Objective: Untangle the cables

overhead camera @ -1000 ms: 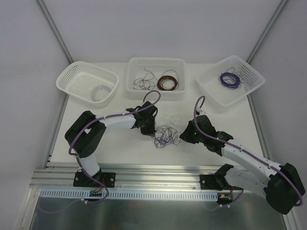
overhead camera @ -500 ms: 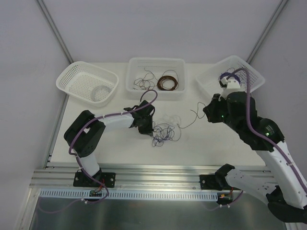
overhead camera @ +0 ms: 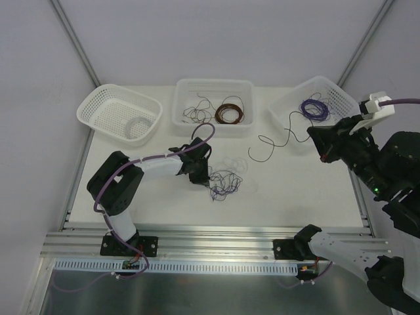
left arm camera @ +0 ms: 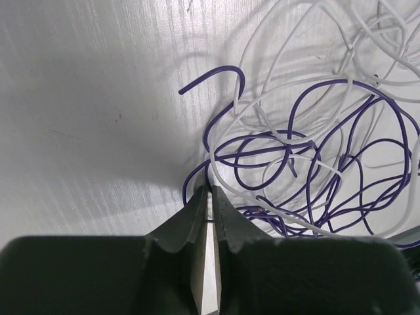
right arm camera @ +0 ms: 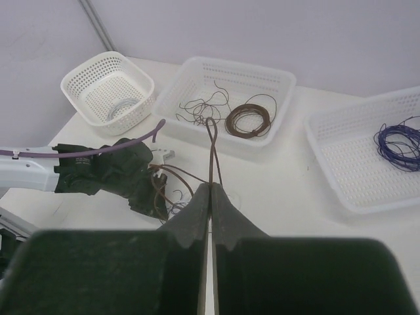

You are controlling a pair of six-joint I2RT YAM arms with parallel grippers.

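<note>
The cables form a small clump of purple and whitish strands (overhead camera: 224,183) on the table; they fill the right half of the left wrist view (left arm camera: 308,164). My left gripper (overhead camera: 201,173) sits at the clump's left edge, barely open. My right gripper (overhead camera: 314,135) is raised high at the right, shut on a brown strand (overhead camera: 259,139). The strand hangs free in the air, clear of the clump. In the right wrist view it runs out from the shut jaws (right arm camera: 210,186) as a thin brown loop (right arm camera: 211,141).
Three white baskets stand along the back. The left one (overhead camera: 98,105) holds a white coil (overhead camera: 138,125). The middle one (overhead camera: 213,85) holds a brown coil (overhead camera: 229,112) and a loose dark strand (overhead camera: 197,111). The right one (overhead camera: 341,105) holds a purple coil (overhead camera: 314,109).
My right gripper has risen and swung far right, drawing the brown strand out of the clump. My left gripper has stayed at the clump.
</note>
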